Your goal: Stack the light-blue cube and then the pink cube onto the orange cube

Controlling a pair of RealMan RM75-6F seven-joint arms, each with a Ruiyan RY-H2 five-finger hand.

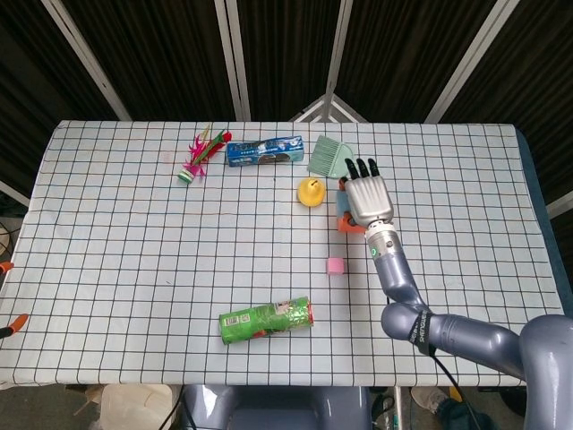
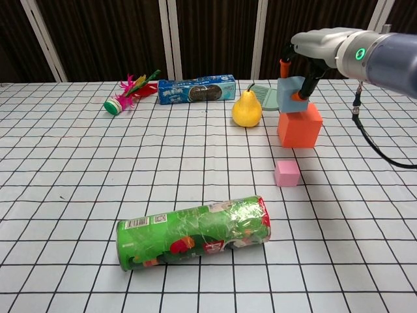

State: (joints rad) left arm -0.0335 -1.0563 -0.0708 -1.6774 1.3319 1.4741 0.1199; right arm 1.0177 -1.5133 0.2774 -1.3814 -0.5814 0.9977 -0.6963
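Silver-grey arm [image 1: 448, 333], green ring light, black cable, black-fingered robot hand [image 1: 368, 195].

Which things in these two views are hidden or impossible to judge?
- Light-blue cube: head view, almost all covered by the right hand.
- Orange cube: head view, mostly under that hand; whether the blue cube touches it is unclear in the chest view.
- Left hand: outside the chest view, only fingertips showing in the head view.
- Blue box: lettering too small.

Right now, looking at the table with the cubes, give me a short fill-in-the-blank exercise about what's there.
1. The right hand holds the small light-blue cube just above the large ____ cube.
2. The small pink cube lies on the checked tablecloth, held by ____ hand.
3. The yellow ____ stands to the left of the stack in the chest view.
4. The green can lies on its ____.

Missing words: orange; no; pear; side
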